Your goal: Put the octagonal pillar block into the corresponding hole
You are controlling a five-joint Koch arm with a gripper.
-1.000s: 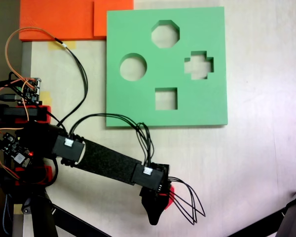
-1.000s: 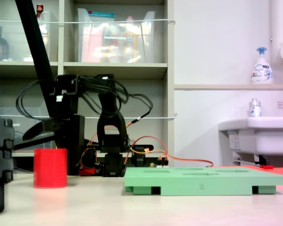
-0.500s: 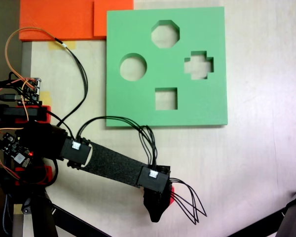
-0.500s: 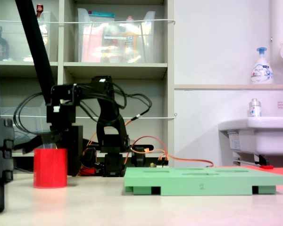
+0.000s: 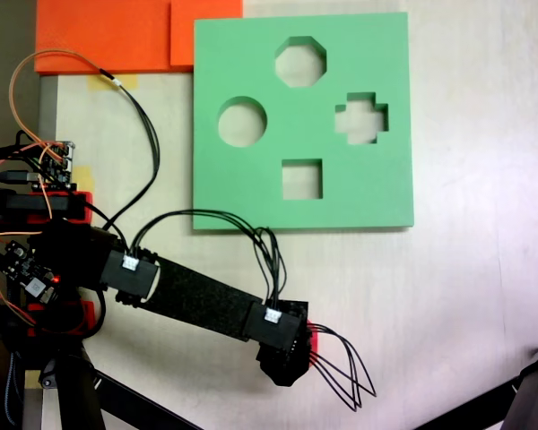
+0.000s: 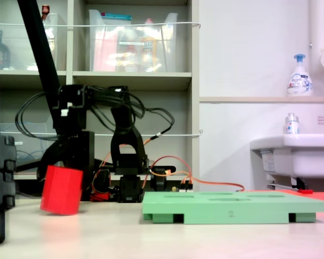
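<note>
Clamped in the black gripper [image 6: 60,168], the tilted bright red octagonal foam block [image 6: 61,190] leaves the table, needing carrying to the green foam board's [image 5: 377,188] octagonal hole [image 5: 300,61].

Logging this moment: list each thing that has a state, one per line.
octagonal pillar block: tilted, one lower edge off the table, gripper on it.
gripper: shut on the block.
octagonal hole: empty.
round hole: empty.
cross hole: empty.
square hole: empty.
green board: flat on the table.
</note>
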